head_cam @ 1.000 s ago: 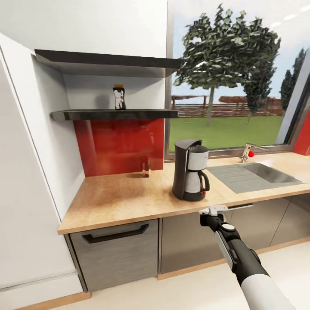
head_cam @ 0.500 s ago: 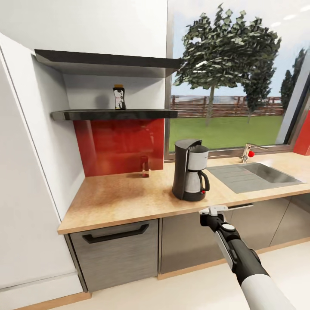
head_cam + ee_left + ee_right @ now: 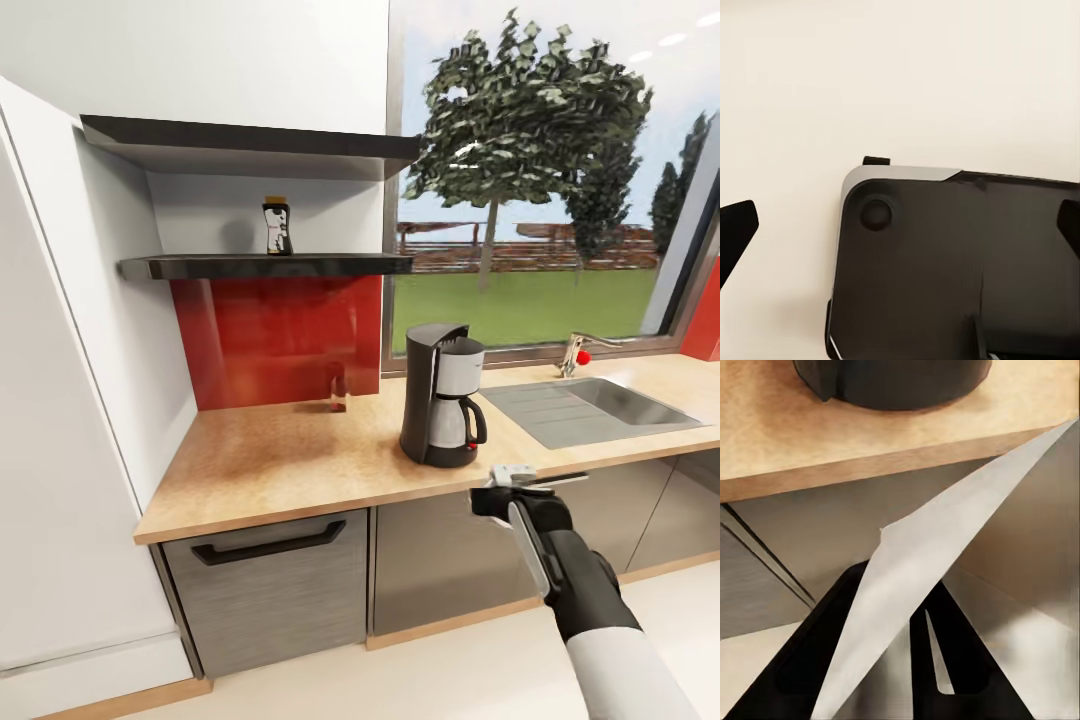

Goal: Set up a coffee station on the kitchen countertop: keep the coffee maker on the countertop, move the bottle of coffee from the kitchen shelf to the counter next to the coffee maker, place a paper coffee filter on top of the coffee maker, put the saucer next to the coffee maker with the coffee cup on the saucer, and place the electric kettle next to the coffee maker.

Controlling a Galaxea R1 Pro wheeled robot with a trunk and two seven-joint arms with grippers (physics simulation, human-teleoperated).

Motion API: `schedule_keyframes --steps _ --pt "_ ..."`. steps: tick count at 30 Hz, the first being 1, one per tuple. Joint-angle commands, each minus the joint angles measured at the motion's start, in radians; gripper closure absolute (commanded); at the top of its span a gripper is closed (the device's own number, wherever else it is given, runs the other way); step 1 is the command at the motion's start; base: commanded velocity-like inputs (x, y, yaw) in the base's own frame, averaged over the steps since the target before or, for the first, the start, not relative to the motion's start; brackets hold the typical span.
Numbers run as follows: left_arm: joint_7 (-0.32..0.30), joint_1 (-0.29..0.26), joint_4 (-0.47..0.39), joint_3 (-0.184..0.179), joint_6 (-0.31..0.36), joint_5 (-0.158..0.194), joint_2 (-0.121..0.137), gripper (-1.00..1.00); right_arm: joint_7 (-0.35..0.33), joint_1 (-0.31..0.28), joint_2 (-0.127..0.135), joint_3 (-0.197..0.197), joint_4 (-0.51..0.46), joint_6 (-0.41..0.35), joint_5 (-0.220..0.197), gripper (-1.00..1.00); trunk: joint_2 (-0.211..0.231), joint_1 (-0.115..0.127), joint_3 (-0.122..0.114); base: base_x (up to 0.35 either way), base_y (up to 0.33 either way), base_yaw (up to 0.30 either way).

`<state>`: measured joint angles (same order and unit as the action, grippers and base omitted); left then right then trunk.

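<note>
Paper coffee filter (image 3: 945,562) below kitchen countertop (image 3: 300,455) edge

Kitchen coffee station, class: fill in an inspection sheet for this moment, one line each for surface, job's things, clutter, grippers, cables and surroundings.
Surface: the kitchen countertop, light wood-look, over grey cabinet fronts.
Job's things: the coffee maker stands upright on the countertop near the sink; the bottle of coffee stands on the kitchen shelf; the paper coffee filter is pinched in the right gripper.
Clutter: a small glassy item stands by the red backsplash; too blurred to name.
Grippers: the right gripper is below the countertop's front edge, shut on the filter; the left gripper's black fingertips are wide apart.
Cables: nothing seen.
Surroundings: window with trees and lawn, a tap with a red knob.
</note>
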<state>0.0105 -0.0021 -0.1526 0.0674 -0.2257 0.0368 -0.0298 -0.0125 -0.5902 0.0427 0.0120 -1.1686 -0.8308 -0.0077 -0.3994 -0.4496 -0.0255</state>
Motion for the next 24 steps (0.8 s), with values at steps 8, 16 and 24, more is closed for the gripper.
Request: schedule_keyframes --steps 8,16,24 --pt "-0.001 0.000 0.006 0.003 -0.003 0.003 -0.001 -1.00 0.007 -0.269 -0.006 0.001 -0.130 -0.197 0.002 1.00 -0.001 0.000 0.000 0.000 0.000 0.000" --pt "-0.001 0.000 0.008 0.003 -0.003 0.003 -0.001 -1.00 0.012 -0.764 -0.006 0.002 0.471 -0.216 0.005 1.00 -0.001 0.000 0.000 0.000 0.000 0.000" --pt "-0.001 0.001 0.011 0.002 -0.003 0.005 -0.001 -1.00 0.152 -1.017 -0.010 0.002 0.648 -0.216 0.003 1.00 -0.001 0.000 0.000 0.000 0.000 0.000"
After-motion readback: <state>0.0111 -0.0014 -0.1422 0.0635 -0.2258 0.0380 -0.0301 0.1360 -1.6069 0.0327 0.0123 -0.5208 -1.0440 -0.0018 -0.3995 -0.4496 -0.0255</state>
